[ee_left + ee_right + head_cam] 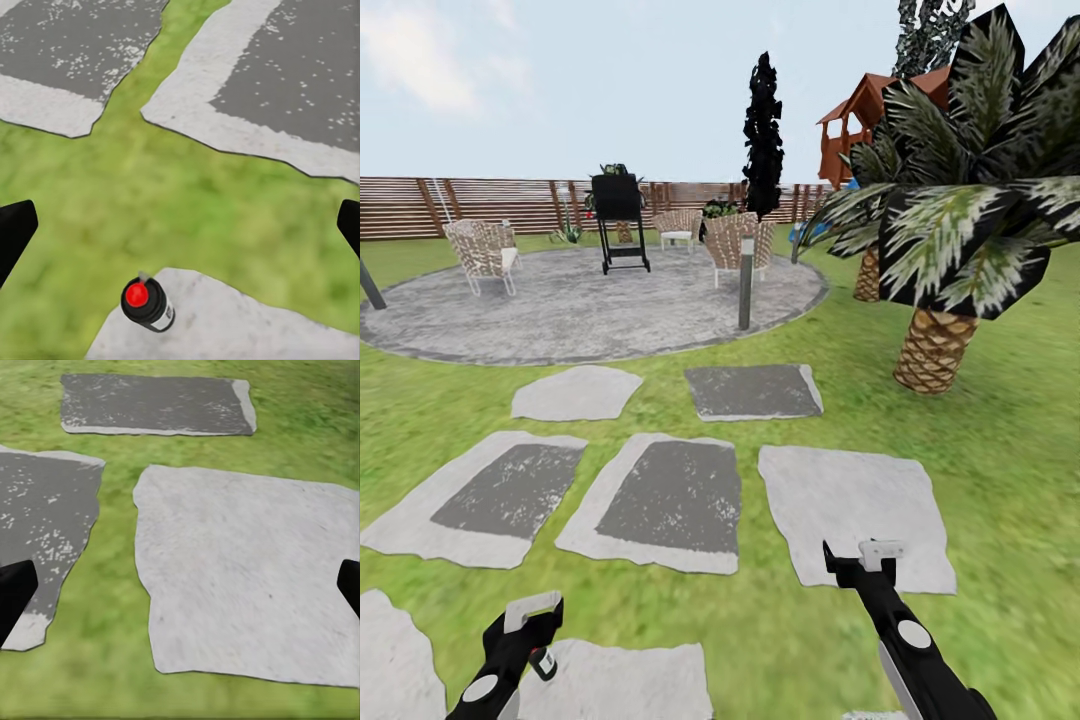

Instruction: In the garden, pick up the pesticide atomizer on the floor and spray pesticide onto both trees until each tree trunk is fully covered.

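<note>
Garden lawn (1000, 440) runs out to a brown slat fence (480, 205), with a round stone patio (590, 300) carrying wicker chairs (482, 252) and a black grill (618, 215) at the far side. Short palm (950, 250) stands on the right; these aren't the target trees, and no thick grey-brown trunk is visible from here. Flat stepping stones (850, 510) lie across the grass between the robot and the patio. Right gripper (857, 562) hangs spread over the pale slab, empty, with dark fingertips (15, 592) at the edges of the right wrist view and nothing between them. Left gripper (525, 625) is low at the near left, also spread and empty. The pesticide atomizer (148, 302), a small dark bottle with a red cap, stands upright on the edge of a pale stone just beside the grass, close below the left gripper and slightly off its centreline; in the head view it's a tiny object right by the fingers (540, 662). Likely step: descend and grasp. Risks: the bottle is off-centre, so a straight drop could clip it with one finger and tip it over. Closing on the red cap could slip or fire the spray early.
</note>
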Motion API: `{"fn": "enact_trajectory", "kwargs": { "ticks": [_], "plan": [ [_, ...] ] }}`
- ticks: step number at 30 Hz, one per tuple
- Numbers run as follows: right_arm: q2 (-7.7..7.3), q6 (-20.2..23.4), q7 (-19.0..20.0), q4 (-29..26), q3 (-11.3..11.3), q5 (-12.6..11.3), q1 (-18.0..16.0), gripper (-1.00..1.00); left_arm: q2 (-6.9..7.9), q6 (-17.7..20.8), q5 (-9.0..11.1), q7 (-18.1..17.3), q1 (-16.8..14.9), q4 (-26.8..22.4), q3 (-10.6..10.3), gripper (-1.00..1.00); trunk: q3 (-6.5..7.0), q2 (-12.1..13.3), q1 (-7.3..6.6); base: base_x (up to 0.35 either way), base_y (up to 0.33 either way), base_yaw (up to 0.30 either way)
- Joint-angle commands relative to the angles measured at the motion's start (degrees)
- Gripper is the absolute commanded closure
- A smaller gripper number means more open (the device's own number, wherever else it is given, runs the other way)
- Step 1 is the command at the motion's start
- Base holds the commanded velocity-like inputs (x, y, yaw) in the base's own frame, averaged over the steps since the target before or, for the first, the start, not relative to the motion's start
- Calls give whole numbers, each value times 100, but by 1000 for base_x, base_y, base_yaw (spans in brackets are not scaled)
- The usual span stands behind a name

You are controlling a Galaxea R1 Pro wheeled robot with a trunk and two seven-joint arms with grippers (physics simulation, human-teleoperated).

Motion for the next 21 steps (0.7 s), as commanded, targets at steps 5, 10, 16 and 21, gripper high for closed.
{"fn": "enact_trajectory", "kwargs": {
  "ticks": [5, 10, 16, 21],
  "plan": [
    [0, 0, 0, 6, 0, 0, 0, -100, -5, 0, 0, 0, -7, 8, 0, -100, -90, -202, 110, 0, 0, -2],
    [0, -2, 0, 13, 0, 0, 0, -100, -6, 0, 0, 0, -9, 18, 0, -100, -191, -403, 220, 0, 0, 0],
    [0, -2, -7, 14, -8, 0, 0, -100, -9, 0, 0, 0, -16, 19, -1, -100, -363, -488, 275, 0, 0, 0],
    [0, -1, -4, 14, -9, 0, 0, -100, -8, 0, 0, 0, -18, 19, 0, -100, -519, -495, 287, 0, 0, 0]
  ]
}}
